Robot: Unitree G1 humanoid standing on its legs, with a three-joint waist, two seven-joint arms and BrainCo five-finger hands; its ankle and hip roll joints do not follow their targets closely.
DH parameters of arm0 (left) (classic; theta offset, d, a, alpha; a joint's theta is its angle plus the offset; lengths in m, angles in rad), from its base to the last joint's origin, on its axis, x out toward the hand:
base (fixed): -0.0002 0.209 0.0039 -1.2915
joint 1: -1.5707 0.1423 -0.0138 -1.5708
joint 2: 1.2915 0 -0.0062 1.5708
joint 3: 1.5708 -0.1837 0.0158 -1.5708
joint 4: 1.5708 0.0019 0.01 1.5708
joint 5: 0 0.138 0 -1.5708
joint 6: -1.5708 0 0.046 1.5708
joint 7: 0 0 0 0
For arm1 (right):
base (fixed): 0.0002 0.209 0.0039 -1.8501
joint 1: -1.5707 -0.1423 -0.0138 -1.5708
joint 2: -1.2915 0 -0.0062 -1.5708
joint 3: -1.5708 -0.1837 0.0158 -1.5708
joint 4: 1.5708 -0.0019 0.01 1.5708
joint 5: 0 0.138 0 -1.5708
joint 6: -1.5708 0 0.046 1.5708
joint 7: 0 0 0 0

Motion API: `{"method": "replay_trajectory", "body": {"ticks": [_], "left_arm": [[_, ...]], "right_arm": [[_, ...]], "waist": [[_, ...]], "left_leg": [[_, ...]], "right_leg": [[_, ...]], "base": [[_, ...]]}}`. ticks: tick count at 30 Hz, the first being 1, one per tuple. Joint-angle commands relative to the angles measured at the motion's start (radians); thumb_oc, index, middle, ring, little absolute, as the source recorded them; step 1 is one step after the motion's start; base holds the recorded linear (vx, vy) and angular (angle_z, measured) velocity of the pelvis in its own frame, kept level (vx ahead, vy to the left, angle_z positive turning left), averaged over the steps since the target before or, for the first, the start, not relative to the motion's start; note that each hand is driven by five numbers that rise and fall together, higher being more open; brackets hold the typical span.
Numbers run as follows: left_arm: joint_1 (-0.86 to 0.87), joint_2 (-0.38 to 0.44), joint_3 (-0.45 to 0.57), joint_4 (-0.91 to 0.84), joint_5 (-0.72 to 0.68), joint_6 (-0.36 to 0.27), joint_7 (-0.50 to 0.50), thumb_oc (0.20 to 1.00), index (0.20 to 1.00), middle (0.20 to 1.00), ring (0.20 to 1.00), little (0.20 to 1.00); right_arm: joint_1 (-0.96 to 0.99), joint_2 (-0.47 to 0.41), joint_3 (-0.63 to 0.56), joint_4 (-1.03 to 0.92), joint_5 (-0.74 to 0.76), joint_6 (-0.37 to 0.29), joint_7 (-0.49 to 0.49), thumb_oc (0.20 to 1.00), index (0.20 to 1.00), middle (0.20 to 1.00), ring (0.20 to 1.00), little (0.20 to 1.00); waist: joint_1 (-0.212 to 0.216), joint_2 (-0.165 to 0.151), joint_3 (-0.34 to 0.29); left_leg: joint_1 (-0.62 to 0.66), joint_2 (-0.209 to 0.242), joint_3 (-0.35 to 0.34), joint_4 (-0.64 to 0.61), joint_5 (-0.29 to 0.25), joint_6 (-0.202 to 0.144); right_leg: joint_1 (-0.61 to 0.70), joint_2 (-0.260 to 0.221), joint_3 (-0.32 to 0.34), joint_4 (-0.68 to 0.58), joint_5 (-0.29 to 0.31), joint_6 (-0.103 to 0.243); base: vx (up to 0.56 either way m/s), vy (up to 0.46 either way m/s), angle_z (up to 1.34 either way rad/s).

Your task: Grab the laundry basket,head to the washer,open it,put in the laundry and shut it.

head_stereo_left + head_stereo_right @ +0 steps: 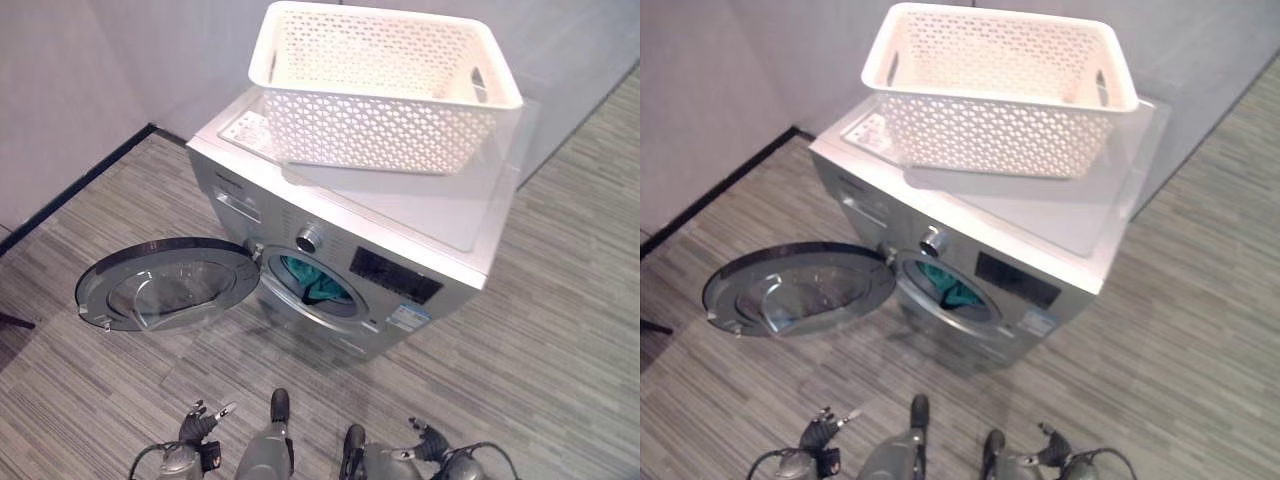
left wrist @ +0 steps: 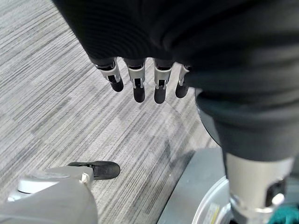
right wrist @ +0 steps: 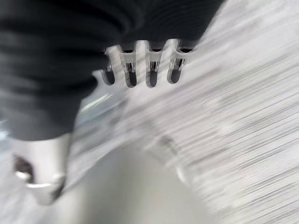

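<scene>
The silver front-loading washer (image 1: 420, 215) stands on the striped floor with its round door (image 1: 165, 285) swung wide open to the left, lying low over the floor. Teal laundry (image 1: 315, 285) sits inside the drum. The white perforated laundry basket (image 1: 380, 90) rests on the washer's top and looks empty. My left hand (image 2: 138, 86) hangs above the floor by the washer's front, fingers straight, holding nothing. My right hand (image 3: 152, 74) also hangs over the floor with relaxed fingers and nothing in it.
Grey walls stand behind and to the left of the washer, with a black baseboard (image 1: 80, 190) along the left wall. Open striped floor (image 1: 560, 330) lies to the washer's right and in front of it.
</scene>
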Motion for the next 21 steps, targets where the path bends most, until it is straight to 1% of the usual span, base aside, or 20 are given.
{"method": "replay_trajectory", "body": {"ticks": [1, 2, 3, 4, 5, 6, 7, 8, 9, 10, 11, 12, 13, 15, 17, 18, 19, 20, 21], "left_arm": [[-0.037, 0.026, 0.001, -0.031, 0.028, 0.004, 0.045, 1.000, 1.000, 1.000, 1.000, 1.000], [-0.041, 0.021, 0.003, -0.040, 0.013, 0.005, 0.045, 1.000, 1.000, 1.000, 1.000, 1.000], [-0.049, 0.014, -0.002, -0.053, 0.009, 0.002, 0.053, 1.000, 1.000, 1.000, 1.000, 1.000], [-0.051, 0.010, -0.006, -0.081, -0.001, -0.002, 0.057, 1.000, 1.000, 1.000, 1.000, 1.000], [-0.052, 0.010, -0.006, -0.081, -0.001, -0.002, 0.057, 1.000, 1.000, 1.000, 1.000, 1.000], [-0.038, 0.005, -0.010, -0.126, -0.027, 0.002, 0.054, 1.000, 1.000, 1.000, 1.000, 1.000], [-0.029, 0.004, -0.016, -0.151, -0.029, 0.004, 0.056, 1.000, 1.000, 1.000, 1.000, 1.000], [-0.020, 0.005, -0.021, -0.182, -0.035, 0.005, 0.055, 1.000, 1.000, 1.000, 1.000, 1.000], [-0.009, 0.010, -0.026, -0.218, -0.027, 0.006, 0.058, 1.000, 1.000, 1.000, 1.000, 1.000], [0.000, 0.020, -0.024, -0.248, -0.011, 0.009, 0.066, 1.000, 1.000, 1.000, 1.000, 1.000], [0.003, 0.031, -0.023, -0.262, 0.007, 0.013, 0.076, 1.000, 1.000, 1.000, 1.000, 1.000], [0.005, 0.037, -0.020, -0.277, 0.022, 0.023, 0.082, 1.000, 1.000, 1.000, 1.000, 1.000], [0.005, 0.041, -0.015, -0.284, 0.038, 0.031, 0.088, 1.000, 1.000, 1.000, 1.000, 1.000], [-0.006, 0.062, -0.008, -0.302, 0.100, 0.043, 0.111, 1.000, 1.000, 1.000, 1.000, 1.000], [-0.021, 0.088, 0.022, -0.335, 0.127, 0.045, 0.132, 1.000, 1.000, 1.000, 1.000, 1.000], [-0.021, 0.089, 0.023, -0.336, 0.127, 0.045, 0.132, 1.000, 1.000, 1.000, 1.000, 1.000], [-0.033, 0.109, 0.040, -0.363, 0.124, 0.044, 0.136, 1.000, 1.000, 1.000, 1.000, 1.000], [-0.077, 0.203, 0.105, -0.493, 0.140, 0.041, 0.170, 1.000, 1.000, 1.000, 1.000, 1.000], [-0.076, 0.204, 0.106, -0.495, 0.140, 0.043, 0.170, 1.000, 1.000, 1.000, 1.000, 1.000]], "right_arm": [[-0.044, -0.014, -0.010, 0.013, 0.007, 0.032, -0.052, 1.000, 1.000, 1.000, 1.000, 1.000], [-0.057, -0.013, -0.025, 0.055, 0.026, 0.040, -0.055, 1.000, 1.000, 1.000, 1.000, 1.000], [-0.072, -0.014, -0.032, 0.078, 0.041, 0.043, -0.060, 1.000, 1.000, 1.000, 1.000, 1.000], [-0.087, -0.016, -0.034, 0.087, 0.046, 0.043, -0.067, 1.000, 1.000, 1.000, 1.000, 1.000], [-0.087, -0.016, -0.034, 0.088, 0.046, 0.043, -0.067, 1.000, 1.000, 1.000, 1.000, 1.000], [-0.099, -0.018, -0.037, 0.106, 0.048, 0.048, -0.074, 1.000, 1.000, 1.000, 1.000, 1.000], [-0.101, -0.019, -0.041, 0.111, 0.047, 0.049, -0.075, 1.000, 1.000, 1.000, 1.000, 1.000], [-0.101, -0.019, -0.046, 0.112, 0.049, 0.052, -0.072, 1.000, 1.000, 1.000, 1.000, 1.000], [-0.101, -0.021, -0.051, 0.110, 0.049, 0.056, -0.071, 1.000, 1.000, 1.000, 1.000, 1.000], [-0.102, -0.022, -0.053, 0.108, 0.049, 0.056, -0.072, 1.000, 1.000, 1.000, 1.000, 1.000], [-0.105, -0.019, -0.057, 0.107, 0.053, 0.057, -0.071, 1.000, 1.000, 1.000, 1.000, 1.000], [-0.105, -0.018, -0.056, 0.098, 0.053, 0.061, -0.067, 1.000, 1.000, 1.000, 1.000, 1.000], [-0.097, -0.016, -0.063, 0.092, 0.054, 0.061, -0.067, 1.000, 1.000, 1.000, 1.000, 1.000], [-0.069, -0.012, -0.074, 0.074, 0.052, 0.066, -0.064, 1.000, 1.000, 1.000, 1.000, 1.000], [-0.063, -0.008, -0.066, 0.066, 0.030, 0.070, -0.054, 1.000, 1.000, 1.000, 1.000, 1.000], [-0.063, -0.008, -0.066, 0.066, 0.030, 0.070, -0.054, 1.000, 1.000, 1.000, 1.000, 1.000], [-0.062, -0.005, -0.058, 0.058, 0.014, 0.075, -0.048, 1.000, 1.000, 1.000, 1.000, 1.000], [-0.077, -0.005, -0.028, 0.032, -0.043, 0.085, -0.033, 1.000, 1.000, 1.000, 1.000, 1.000], [-0.077, -0.004, -0.027, 0.032, -0.043, 0.085, -0.033, 1.000, 1.000, 1.000, 1.000, 1.000]], "waist": [[0.026, -0.052, 0.042], [0.036, -0.048, 0.042], [0.047, -0.043, 0.051], [0.059, -0.041, 0.061], [0.059, -0.040, 0.059], [0.067, -0.041, 0.068], [0.063, -0.044, 0.065], [0.056, -0.044, 0.059], [0.049, -0.044, 0.053], [0.049, -0.041, 0.045], [0.046, -0.035, 0.039], [0.042, -0.024, 0.032], [0.035, -0.014, 0.027], [0.017, -0.002, 0.021], [0.015, 0.011, 0.009], [0.016, 0.010, 0.010], [0.014, 0.015, 0.008], [0.014, 0.019, 0.023], [0.015, 0.018, 0.023]], "left_leg": [[-0.043, -0.065, 0.018, 0.059, -0.036, 0.007], [-0.049, -0.062, -0.011, 0.076, -0.021, 0.000], [-0.060, -0.062, -0.064, 0.110, 0.004, -0.018], [-0.065, -0.071, -0.130, 0.136, 0.013, -0.032], [-0.068, -0.070, -0.131, 0.134, 0.015, -0.032], [-0.073, -0.073, -0.249, 0.156, 0.006, -0.034], [-0.064, -0.034, -0.278, 0.138, -0.002, -0.036], [-0.060, 0.002, -0.277, 0.124, 0.003, -0.036], [-0.051, 0.049, -0.275, 0.097, 0.013, -0.035], [-0.029, 0.089, -0.273, 0.056, 0.023, -0.037], [-0.020, 0.118, -0.277, 0.031, 0.035, -0.044], [-0.005, 0.135, -0.285, 0.005, 0.039, -0.049], [0.007, 0.141, -0.275, -0.011, 0.040, -0.057], [0.015, 0.138, -0.222, -0.016, 0.044, -0.079], [0.043, 0.122, -0.215, -0.043, 0.023, -0.086], [0.046, 0.122, -0.214, -0.045, 0.023, -0.086], [0.053, 0.117, -0.203, -0.054, 0.017, -0.089], [0.045, 0.100, -0.179, -0.046, -0.006, -0.082], [0.044, 0.100, -0.178, -0.045, -0.007, -0.082]], "right_leg": [[0.232, 0.057, -0.050, -0.271, 0.012, 0.024], [0.239, 0.060, -0.045, -0.270, 0.010, 0.019], [0.236, 0.060, -0.034, -0.261, 0.012, 0.012], [0.233, 0.055, -0.024, -0.252, 0.013, 0.007], [0.231, 0.056, -0.025, -0.253, 0.016, 0.007], [0.225, 0.046, -0.006, -0.238, 0.013, 0.005], [0.228, 0.039, 0.003, -0.228, 0.005, 0.008], [0.225, 0.030, 0.003, -0.223, 0.003, 0.012], [0.224, 0.019, 0.006, -0.219, 0.001, 0.019], [0.227, 0.015, 0.018, -0.216, -0.004, 0.025], [0.227, 0.015, 0.026, -0.214, -0.006, 0.031], [0.231, 0.022, 0.040, -0.214, -0.011, 0.035], [0.241, 0.027, 0.046, -0.217, -0.014, 0.034], [0.269, 0.014, 0.047, -0.243, -0.008, 0.042], [0.281, -0.006, 0.055, -0.263, 0.007, 0.060], [0.283, -0.007, 0.056, -0.264, 0.007, 0.060], [0.279, -0.017, 0.061, -0.270, 0.015, 0.066], [0.250, -0.042, 0.076, -0.269, 0.035, 0.082], [0.248, -0.043, 0.078, -0.268, 0.035, 0.082]], "base": [[-0.07, -0.030, 0.18], [-0.11, -0.004, 0.20], [-0.13, 0.024, 0.12], [-0.10, 0.031, 0.00], [-0.08, 0.037, -0.14], [-0.01, 0.056, -0.08], [0.00, 0.103, -0.02], [0.06, 0.145, 0.03], [0.08, 0.152, 0.03], [0.12, 0.150, 0.09], [0.16, 0.133, 0.09], [0.18, 0.141, -0.06], [0.18, 0.156, -0.15], [0.17, 0.196, -0.12], [0.15, 0.185, -0.13], [0.10, 0.143, -0.13], [0.06, 0.268, -0.25], [0.06, 0.269, -0.28], [0.00, 0.256, -0.50]]}}
